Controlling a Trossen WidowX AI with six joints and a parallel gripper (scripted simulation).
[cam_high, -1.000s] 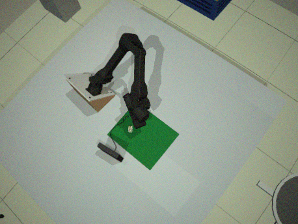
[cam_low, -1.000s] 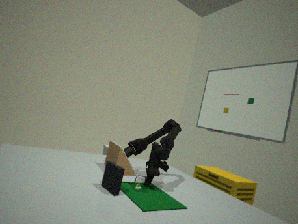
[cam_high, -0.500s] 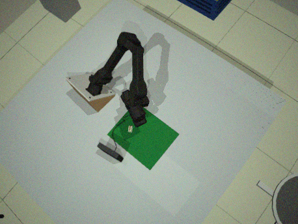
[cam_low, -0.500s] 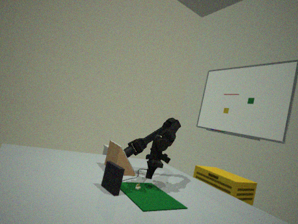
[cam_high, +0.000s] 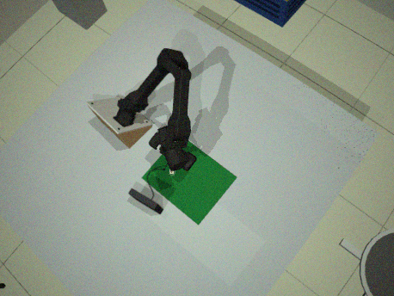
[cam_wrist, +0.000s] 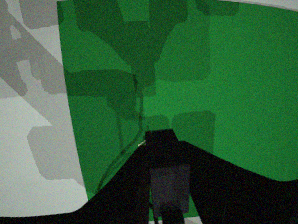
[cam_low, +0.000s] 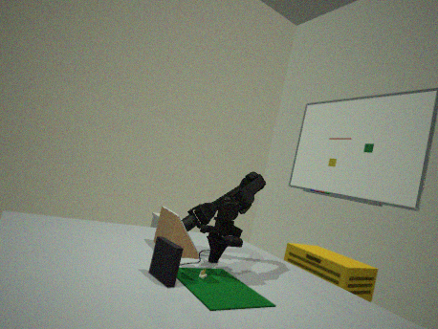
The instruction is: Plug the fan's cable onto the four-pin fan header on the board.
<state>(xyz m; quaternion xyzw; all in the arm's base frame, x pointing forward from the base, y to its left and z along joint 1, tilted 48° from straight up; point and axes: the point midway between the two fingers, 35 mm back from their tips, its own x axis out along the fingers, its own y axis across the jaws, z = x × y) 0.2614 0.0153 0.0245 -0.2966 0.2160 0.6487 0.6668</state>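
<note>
Green board (cam_high: 202, 189) fills the view under the gripper (cam_high: 172, 171), and the gripper is clamped down on the plug (cam_wrist: 168, 185), fingers nearly together with the dark plug body pinched between them. From the wrist view, the plug sits dead centre, its long axis running straight out ahead, and the cable (cam_high: 151, 184) trails away behind toward the fan (cam_high: 146, 200), which stands on the desk (cam_high: 280, 146) just off the board's edge. Now the header (cam_low: 204, 274): that pale little piece shows on the board in the exterior view, below the gripper and slightly toward the fan side. In the wrist view a pale patch peeks out low beside the plug, probably the header, though it is too small to be sure. So the coming move looks like a short shift to line up over the pins, then a straight push down.
</note>
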